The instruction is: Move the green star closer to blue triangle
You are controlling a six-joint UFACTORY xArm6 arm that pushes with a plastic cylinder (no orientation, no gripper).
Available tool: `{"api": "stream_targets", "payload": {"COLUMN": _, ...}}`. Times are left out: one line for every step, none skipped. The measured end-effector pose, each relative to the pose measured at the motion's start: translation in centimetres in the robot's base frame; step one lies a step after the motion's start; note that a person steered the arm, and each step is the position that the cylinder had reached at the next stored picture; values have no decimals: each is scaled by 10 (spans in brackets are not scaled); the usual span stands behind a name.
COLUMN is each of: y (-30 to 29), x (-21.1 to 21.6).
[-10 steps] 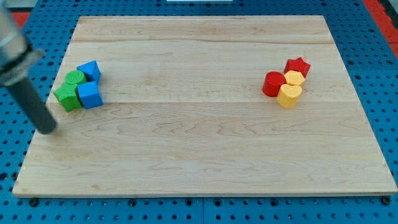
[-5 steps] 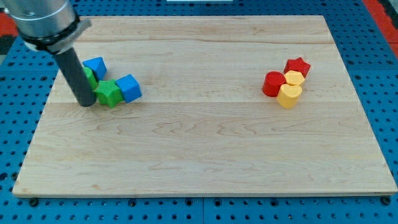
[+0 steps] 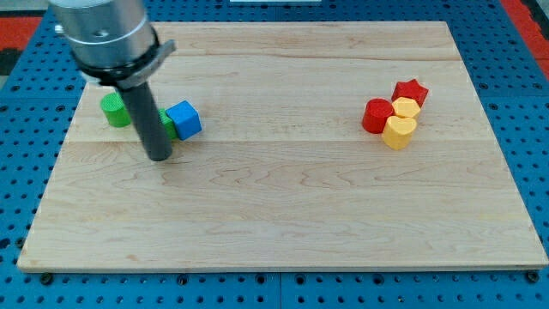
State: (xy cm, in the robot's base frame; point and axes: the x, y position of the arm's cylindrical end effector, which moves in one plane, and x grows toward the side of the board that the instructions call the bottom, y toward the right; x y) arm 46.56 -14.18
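My tip [image 3: 159, 158] rests on the wooden board [image 3: 300, 215] at the view's left. The rod rises up and to the left from it. The green star [image 3: 171, 128] shows only as a sliver at the rod's right edge, just above the tip. A blue block [image 3: 184, 120], cube-like, touches the star's right side. A round green block [image 3: 113, 110] sits to the left of the rod. The second blue block seen earlier is hidden behind the rod and arm.
At the view's right is a tight cluster: a red star [image 3: 411, 90], a red round block [image 3: 376, 115], a yellow block [image 3: 406, 107] and a yellow heart-like block [image 3: 399, 131]. The board lies on a blue pegboard [image 3: 532, 129].
My tip has swept from the board's left edge to the right and now sits below the green star. The star and one blue block were pushed right, away from the round green block.
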Motion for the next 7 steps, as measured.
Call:
{"api": "stream_targets", "payload": {"y": -2, "x": -15}}
{"api": "stream_targets", "payload": {"y": 6, "x": -22}}
{"api": "stream_targets", "payload": {"y": 6, "x": -46}}
{"api": "stream_targets", "payload": {"y": 9, "x": -52}}
{"api": "stream_targets", "payload": {"y": 9, "x": -4}}
{"api": "stream_targets", "payload": {"y": -26, "x": -32}}
{"api": "stream_targets", "payload": {"y": -32, "x": -42}}
